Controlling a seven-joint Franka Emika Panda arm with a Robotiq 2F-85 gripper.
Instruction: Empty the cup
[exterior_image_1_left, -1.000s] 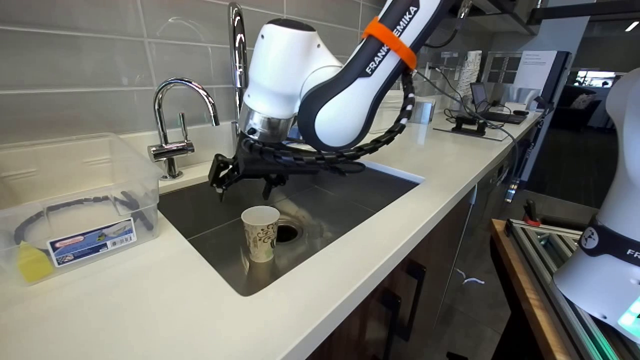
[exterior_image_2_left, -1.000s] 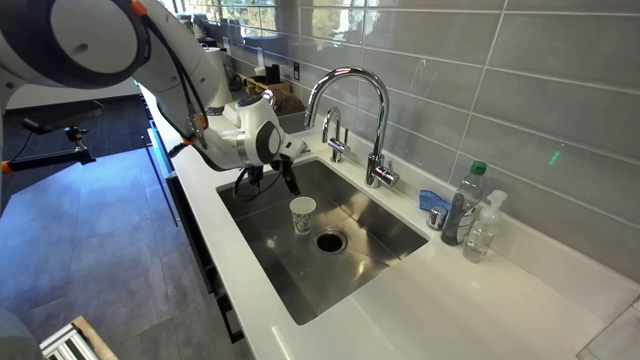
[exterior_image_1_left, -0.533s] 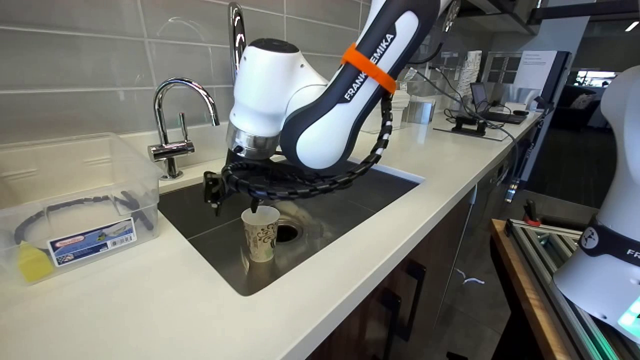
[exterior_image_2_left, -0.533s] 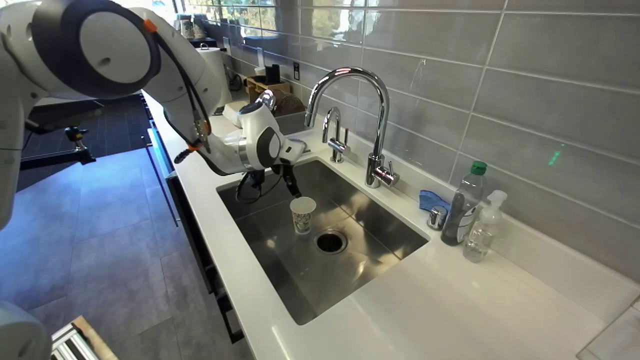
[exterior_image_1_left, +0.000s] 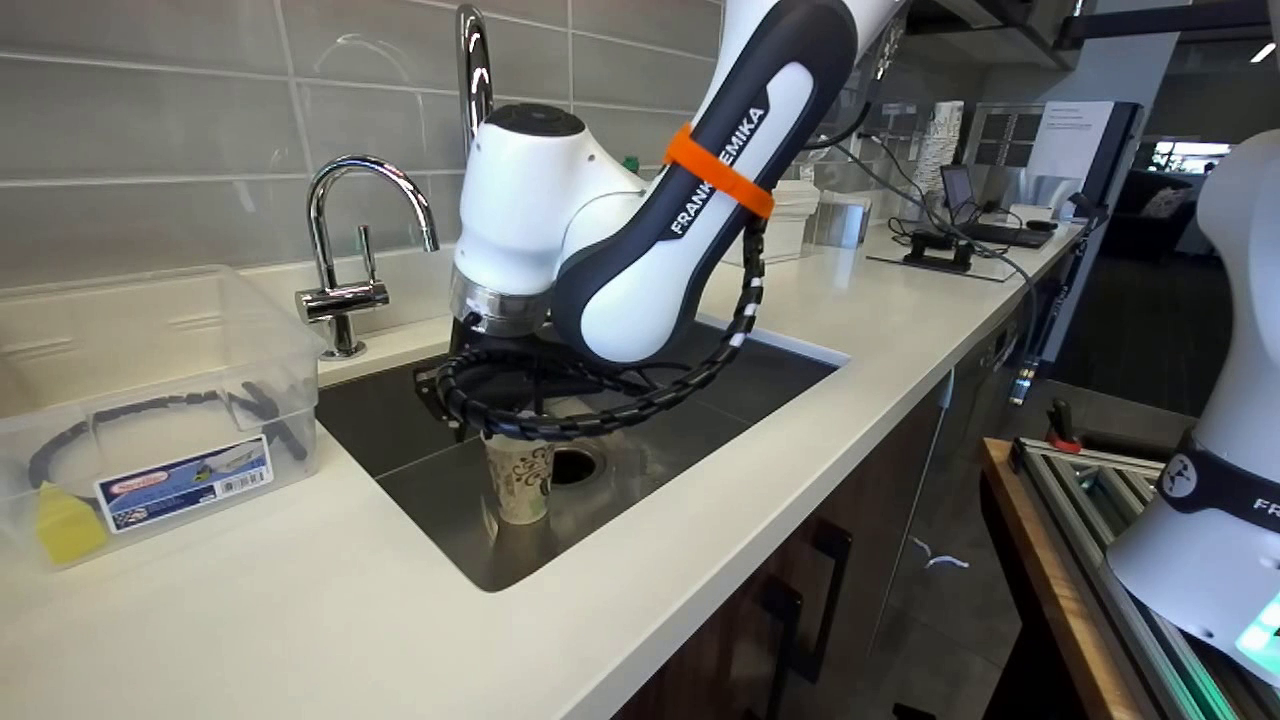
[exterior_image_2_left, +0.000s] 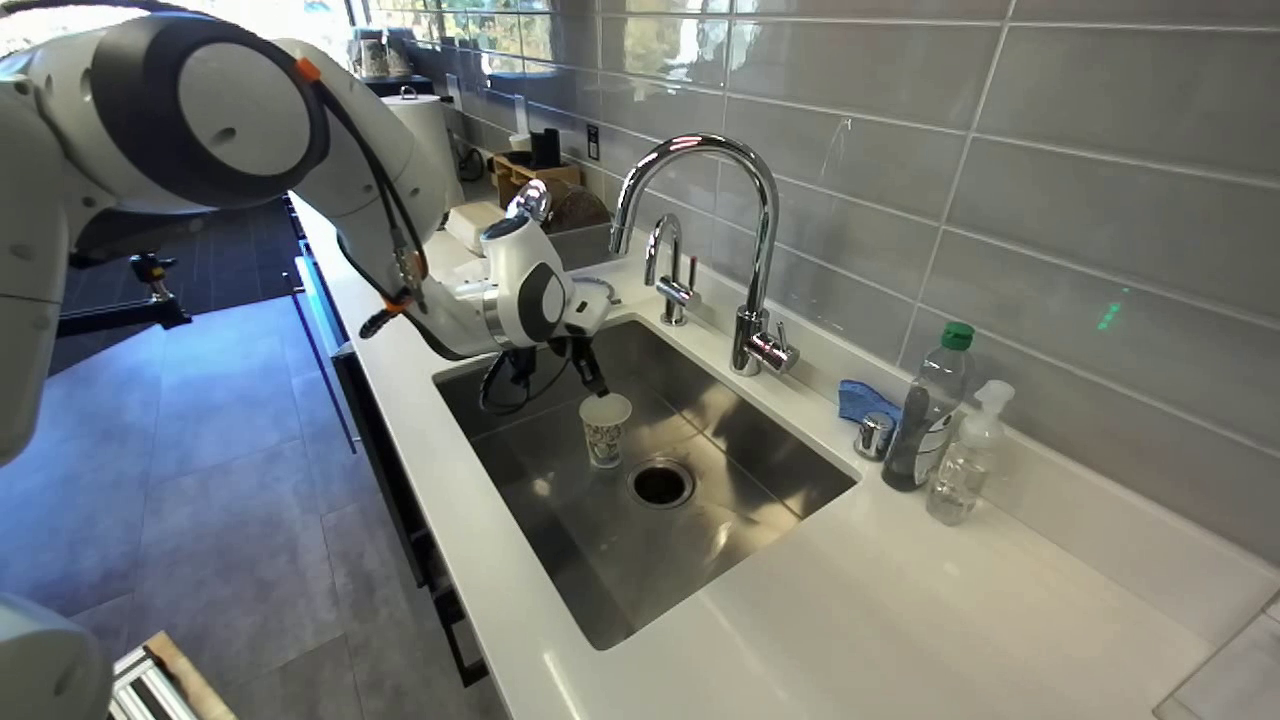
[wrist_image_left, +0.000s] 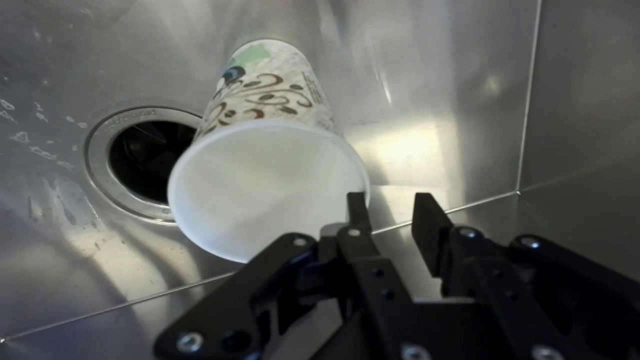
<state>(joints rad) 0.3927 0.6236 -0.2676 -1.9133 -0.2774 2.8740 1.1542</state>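
The cup (wrist_image_left: 270, 185), white paper with brown swirls and blue and green marks, stands upright in the sink beside the drain. In both exterior views the cup (exterior_image_1_left: 520, 485) (exterior_image_2_left: 605, 437) keeps this place. My gripper (wrist_image_left: 389, 200) is at its rim, with the jaws partly apart and only sink showing between them. The left finger (wrist_image_left: 357, 210) overlaps the cup's mouth near the right of the rim in the wrist view; the right finger (wrist_image_left: 427, 225) is outside the cup. Whether either touches it, I cannot tell. The arm's cable hides part of the rim in an exterior view.
The steel sink (exterior_image_2_left: 640, 575) has a round drain (exterior_image_2_left: 662, 484) next to the cup. A tall faucet (exterior_image_2_left: 765, 220) and a small tap (exterior_image_1_left: 340, 300) rise behind it. Soap bottles (exterior_image_2_left: 935, 420) and a clear plastic container (exterior_image_1_left: 200, 400) stand on the counter.
My gripper has come down to the cup's rim, moving toward the container side at first in an exterior view. Its jaws have drawn closer together. The cup has stayed where it was.
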